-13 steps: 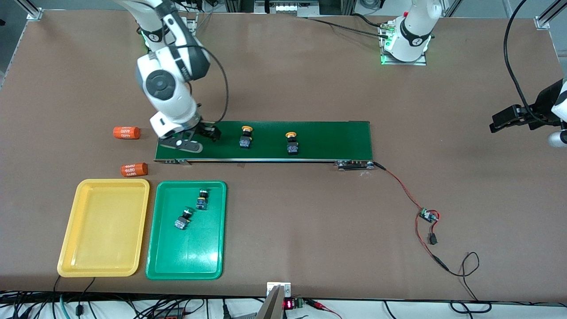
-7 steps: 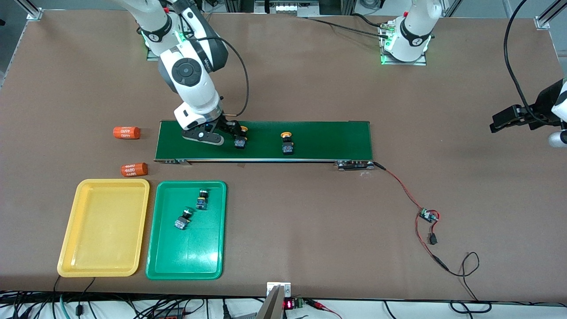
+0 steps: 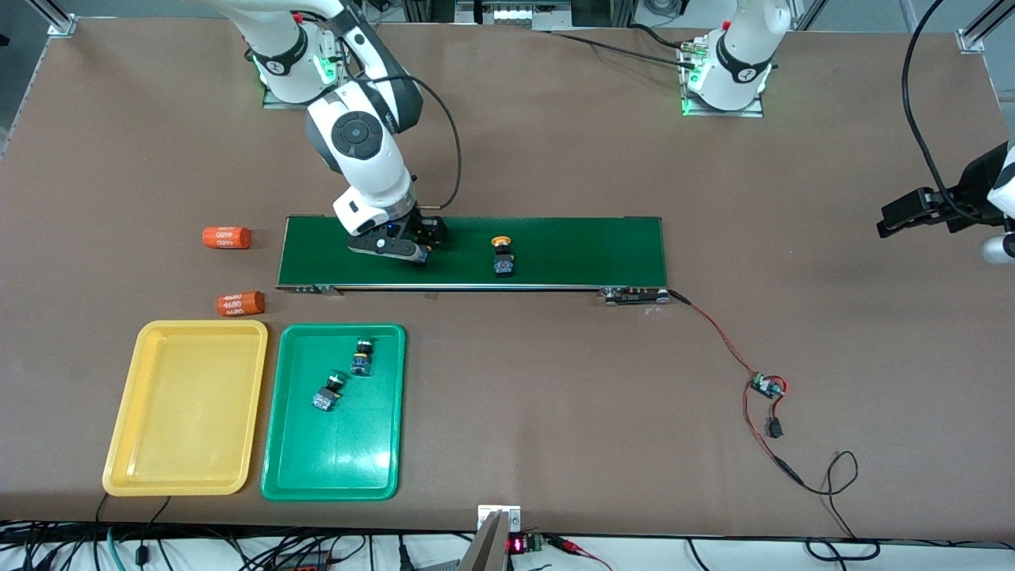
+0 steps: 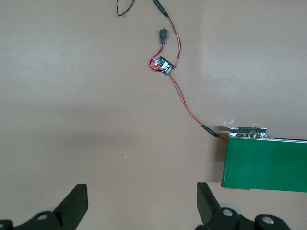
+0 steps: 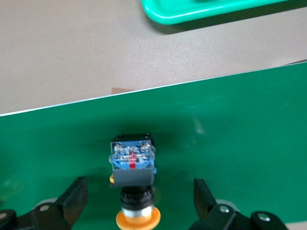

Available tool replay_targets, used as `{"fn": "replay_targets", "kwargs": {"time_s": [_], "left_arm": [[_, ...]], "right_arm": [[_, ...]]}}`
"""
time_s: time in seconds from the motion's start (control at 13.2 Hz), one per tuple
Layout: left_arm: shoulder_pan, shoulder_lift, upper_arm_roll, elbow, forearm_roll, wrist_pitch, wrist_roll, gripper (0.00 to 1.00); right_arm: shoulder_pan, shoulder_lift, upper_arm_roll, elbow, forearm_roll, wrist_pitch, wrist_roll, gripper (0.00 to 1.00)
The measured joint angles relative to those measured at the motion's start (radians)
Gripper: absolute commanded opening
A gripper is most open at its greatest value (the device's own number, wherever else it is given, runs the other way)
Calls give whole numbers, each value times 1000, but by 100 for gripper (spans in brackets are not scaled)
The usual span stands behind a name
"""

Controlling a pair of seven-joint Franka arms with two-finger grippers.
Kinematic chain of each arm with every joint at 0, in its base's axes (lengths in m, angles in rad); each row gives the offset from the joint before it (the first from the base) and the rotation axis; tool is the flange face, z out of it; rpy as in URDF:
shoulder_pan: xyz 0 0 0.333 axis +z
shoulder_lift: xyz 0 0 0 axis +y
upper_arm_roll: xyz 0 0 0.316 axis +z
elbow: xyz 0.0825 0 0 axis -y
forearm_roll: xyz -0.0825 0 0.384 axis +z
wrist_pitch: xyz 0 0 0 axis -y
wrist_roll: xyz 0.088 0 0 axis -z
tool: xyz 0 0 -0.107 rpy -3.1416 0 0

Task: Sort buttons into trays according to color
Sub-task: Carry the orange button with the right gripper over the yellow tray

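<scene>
Four buttons on show. Two green-capped buttons (image 3: 363,356) (image 3: 327,393) lying inside the green tray (image 3: 333,476), apart from each other. Two yellow-capped ones up on the long dark green belt (image 3: 571,252). One yellow-capped button (image 3: 502,257) sitting alone near the middle of the belt. The other yellow-capped button (image 5: 133,184) lying on the belt between the fingers (image 5: 73,199) of the right pincer (image 3: 418,247), blue and black body plain to see in the right wrist view, orange cap toward the pincer's palm. Right pincer down low over the belt, toward the right arm's end, spread wide, a gap on each side of the button, fingers not touching it.

Yellow tray (image 3: 127,468) right beside the green tray, toward the right arm's end of the worktop (image 3: 555,412), nothing in it. Both trays nearer to the front camera than the belt.

Two orange cylinders (image 3: 226,237) (image 3: 239,303) with white print lying on the worktop just off the belt's end, above the yellow tray in the front view.

Left pincer (image 4: 141,203) up over bare worktop at the left arm's end, waiting, spread wide, holding nothing. Red and black wires with a small circuit board (image 4: 162,64) under it, leading to the belt's end.
</scene>
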Motion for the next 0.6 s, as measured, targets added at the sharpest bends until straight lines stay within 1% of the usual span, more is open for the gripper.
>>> {"fn": "replay_targets", "kwargs": {"time_s": [0.08, 0.15, 0.23, 0.3, 0.38, 0.6], "left_arm": [[0, 0, 0, 0, 0, 0, 0, 100], [0, 0, 0, 0, 0, 0, 0, 100], [0, 0, 0, 0, 0, 0, 0, 100], [0, 0, 0, 0, 0, 0, 0, 100], [0, 0, 0, -1, 0, 0, 0, 100], [0, 0, 0, -1, 0, 0, 0, 100]], "right_arm": [[0, 22, 0, 0, -1, 22, 0, 74], [0, 44, -1, 1, -1, 42, 0, 57], [0, 59, -2, 1, -3, 52, -1, 26], [0, 63, -6, 2, -6, 53, -1, 8], [-1, 59, -10, 3, -7, 53, -1, 0], [-13, 35, -20, 21, -7, 48, -3, 0]]}}
